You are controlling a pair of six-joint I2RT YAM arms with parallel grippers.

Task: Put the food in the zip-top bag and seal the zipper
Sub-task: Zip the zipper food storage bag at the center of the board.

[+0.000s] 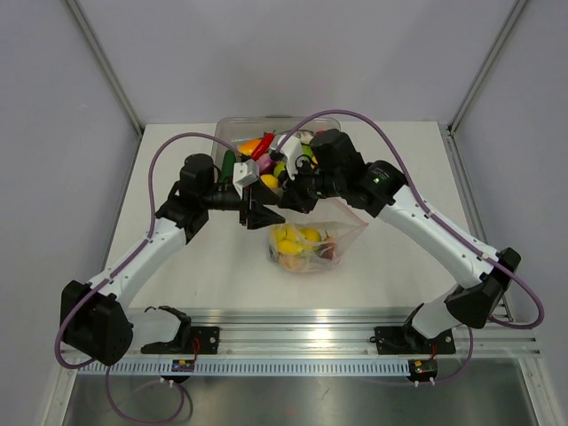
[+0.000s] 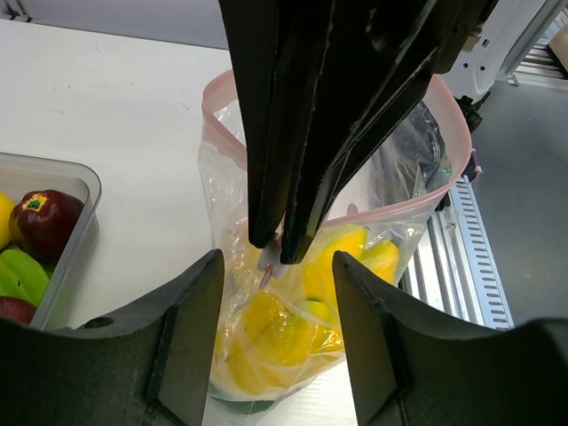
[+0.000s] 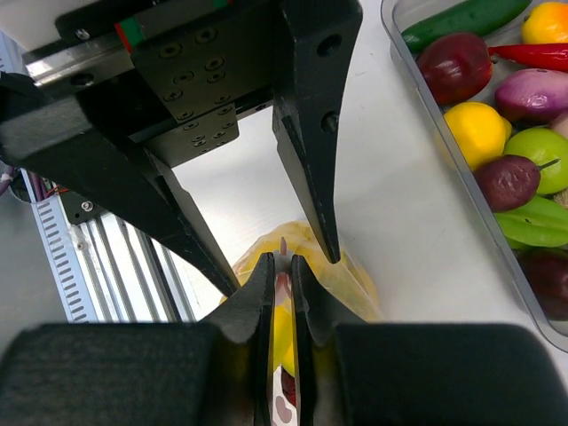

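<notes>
The zip-top bag (image 1: pixel 312 246) lies mid-table, holding yellow and red food (image 1: pixel 293 240). In the left wrist view the yellow food (image 2: pixel 266 328) shows through the clear plastic, and the pinkish zipper (image 2: pixel 390 207) curves around a mouth that stands partly open. My right gripper (image 3: pixel 282 266) is shut on the zipper's end (image 3: pixel 283 247) at the bag's left corner; it also shows in the top view (image 1: pixel 297 202). My left gripper (image 2: pixel 275 328) is open, its fingers (image 2: pixel 186 337) on either side of the bag just below that pinched corner, not touching it. It shows in the top view (image 1: pixel 260 216) too.
A rigid clear tub (image 1: pixel 232 124) stands behind the bag with more toy food: red, green, yellow, purple (image 3: pixel 497 133). Its corner shows in the left wrist view (image 2: pixel 84 191). The aluminium rail (image 1: pixel 293 315) runs along the near table edge.
</notes>
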